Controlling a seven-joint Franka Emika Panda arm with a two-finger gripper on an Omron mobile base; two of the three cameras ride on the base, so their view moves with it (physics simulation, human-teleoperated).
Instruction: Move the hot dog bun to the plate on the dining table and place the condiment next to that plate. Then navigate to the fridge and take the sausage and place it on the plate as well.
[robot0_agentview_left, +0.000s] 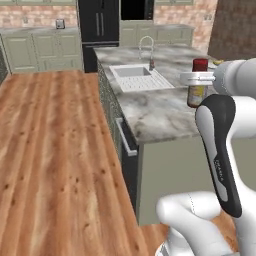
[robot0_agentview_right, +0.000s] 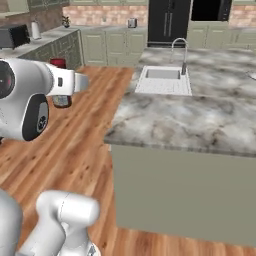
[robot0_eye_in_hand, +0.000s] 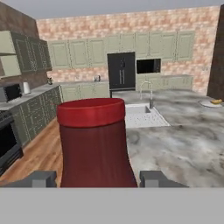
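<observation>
My gripper (robot0_eye_in_hand: 92, 179) is clamped on the condiment (robot0_eye_in_hand: 95, 144) — plate (robot0_eye_in_hand: 210, 103) sits far across the dining table (robot0_eye_in_hand: 183, 144), so a swing could tip it.

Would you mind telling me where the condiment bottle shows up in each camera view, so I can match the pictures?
Left base view: condiment bottle, right of centre, beside the white arm.
Right base view: its red cap peeks above the arm, upper left.
Hand view: bottle centre foreground, between the fingertips.
Shared landmark: steel faucet.
</observation>
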